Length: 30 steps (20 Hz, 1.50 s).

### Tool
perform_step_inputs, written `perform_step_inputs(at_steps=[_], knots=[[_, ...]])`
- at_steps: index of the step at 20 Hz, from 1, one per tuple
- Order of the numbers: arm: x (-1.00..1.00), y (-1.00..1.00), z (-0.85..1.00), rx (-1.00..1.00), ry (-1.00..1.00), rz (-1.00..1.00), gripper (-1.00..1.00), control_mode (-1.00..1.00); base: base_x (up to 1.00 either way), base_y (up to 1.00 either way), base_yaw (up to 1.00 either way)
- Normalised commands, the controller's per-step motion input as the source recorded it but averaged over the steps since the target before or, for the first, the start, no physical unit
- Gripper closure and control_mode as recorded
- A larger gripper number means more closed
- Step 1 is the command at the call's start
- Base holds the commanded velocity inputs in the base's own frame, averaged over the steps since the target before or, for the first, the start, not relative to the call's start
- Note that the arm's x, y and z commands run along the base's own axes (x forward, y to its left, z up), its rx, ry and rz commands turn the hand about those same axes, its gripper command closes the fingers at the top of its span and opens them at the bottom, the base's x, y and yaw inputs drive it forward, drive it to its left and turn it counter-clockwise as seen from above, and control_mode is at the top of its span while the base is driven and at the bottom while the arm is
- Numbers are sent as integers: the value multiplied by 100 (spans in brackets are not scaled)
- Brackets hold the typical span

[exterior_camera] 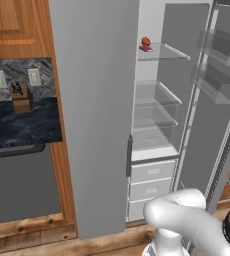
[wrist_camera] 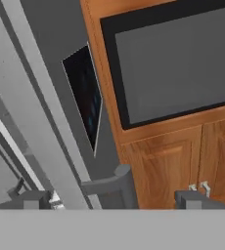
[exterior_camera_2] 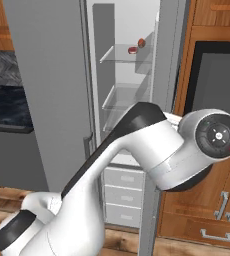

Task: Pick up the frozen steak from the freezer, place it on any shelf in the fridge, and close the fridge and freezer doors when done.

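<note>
Grey fridge (exterior_camera: pixel 152 145) stands open in left base view, its door (exterior_camera: pixel 214 100) swung out to the right w/ clear door bins. Frozen steak (exterior_camera: pixel 146 48) lies on top glass shelf (exterior_camera: pixel 162 52), far left end, not quite touching a rounder orange-red lump (exterior_camera: pixel 145 41) just behind it. More glass shelves below, then pale drawers (exterior_camera: pixel 151 187). Freezer door (exterior_camera: pixel 94 115) looks shut or nearly so, a big flat grey slab left of the fridge opening. Further left: dark counter (exterior_camera: pixel 22 122) w/ wooden knife block (exterior_camera: pixel 22 98). White arm (exterior_camera: pixel 187 220) at lower right.

Right base view: same open fridge (exterior_camera_2: pixel 124 95) behind the arm (exterior_camera_2: pixel 152 150), which bends across mid frame. Steak (exterior_camera_2: pixel 132 50) on top shelf (exterior_camera_2: pixel 119 54), lump (exterior_camera_2: pixel 141 43) beside it. Wood cabinets (exterior_camera_2: pixel 207 210) and dark oven panel (exterior_camera_2: pixel 219 75) to the right.

Hand view: gripper (wrist_camera: pixel 117 200) at bottom edge, fingers apart, nothing between them; one tip (wrist_camera: pixel 36 200) left, other right. It looks at fridge door face w/ dark dispenser recess (wrist_camera: pixel 85 102) and bar handle (wrist_camera: pixel 114 185), handle sitting between the tips; can't tell if touching. Oven panel (wrist_camera: pixel 178 63) and wood cabinet (wrist_camera: pixel 168 166) to the right.
</note>
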Motion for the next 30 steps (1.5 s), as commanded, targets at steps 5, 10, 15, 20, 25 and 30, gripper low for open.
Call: perform_step_inputs(at_steps=[5, 10, 15, 20, 25, 30], knots=[[90, -25, 0, 9, -2, 0, -100, -100, 0, 0, 0], [88, -10, 0, 13, -2, 0, -100, -100, 0, 0, 0], [71, 46, 0, 19, -4, 7, -100, -100, 0, 0, 0], [58, 96, 0, 24, -5, 15, -100, -100, 0, 0, 0], [77, 100, 5, 26, -7, 16, -100, -100, 0, 0, 0], [76, 100, 11, 24, -12, 14, -100, -100, 0, 0, 0]])
